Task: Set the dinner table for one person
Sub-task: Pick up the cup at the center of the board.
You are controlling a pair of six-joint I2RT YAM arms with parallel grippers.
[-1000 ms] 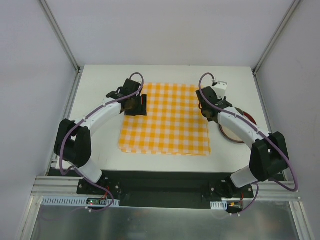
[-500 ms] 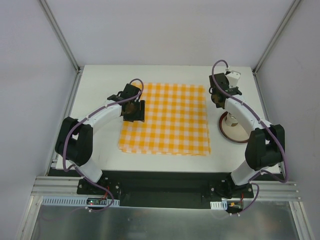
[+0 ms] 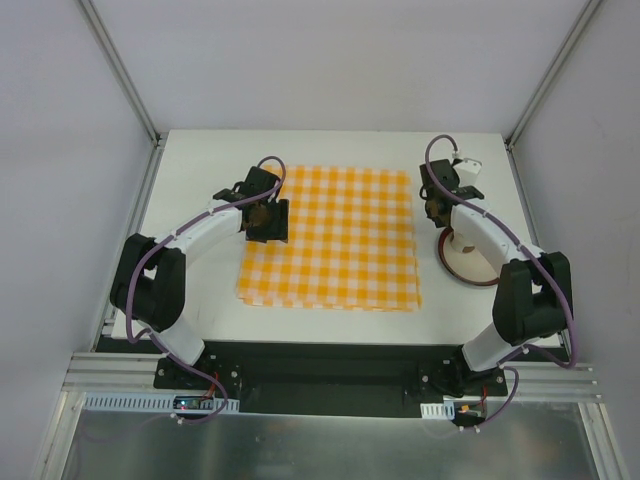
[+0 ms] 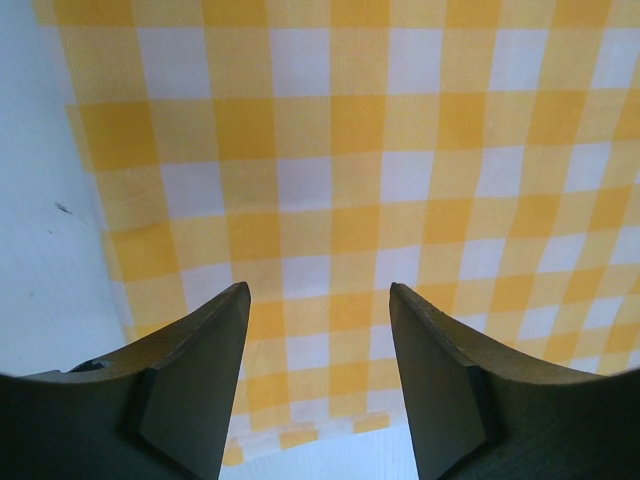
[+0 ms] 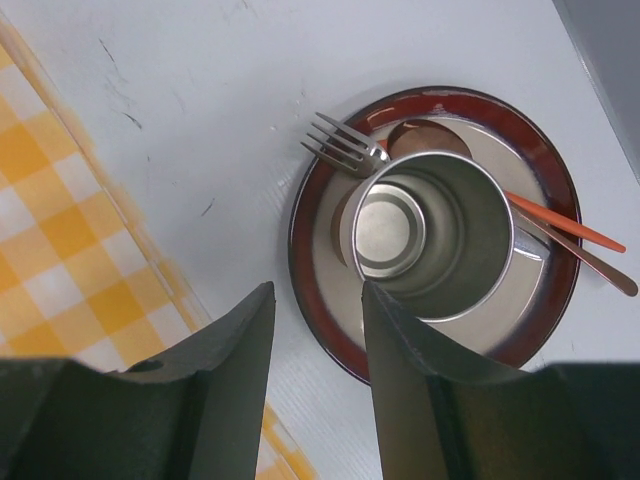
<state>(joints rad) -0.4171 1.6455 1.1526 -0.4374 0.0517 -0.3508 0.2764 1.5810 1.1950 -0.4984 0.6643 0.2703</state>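
- The right gripper [image 3: 437, 208] is sitting farther right than a second ago. Back then it was over the right edge of the checked cloth [image 3: 335, 240]; now it is hanging beside the plate [image 3: 450, 268], clear of the cloth.
- The right forearm is crossing over the plate, hiding much of it in the top view, as it also did before.
- The left gripper [image 3: 268, 220] is sitting slightly nearer the arm bases than a second ago, over the cloth's left part.
- The cloth itself is lying where it lay, flat and square in the middle of the dinner table [image 3: 330, 145]. The table is filling the space ahead of both arm bases, and its white matte top is showing a few small dark scuffs.
- Both claws are standing partly open with nothing between their dark, wedge-shaped fingers.
- In its wrist view the left gripper is pointing down at orange-and-white woven checks, near the cloth's left edge.
- In the right wrist view the round plate is showing a dark red glossy rim around a pale centre.
- A shiny cylindrical metal cup [image 5: 480, 270] is standing upright on the plate.
- A steel fork [image 5: 345, 148] is poking out from behind the cup, over the rim.
- A copper-coloured spoon [image 5: 425, 138] and a thin orange handle [image 5: 560, 222] are lying on the plate too.
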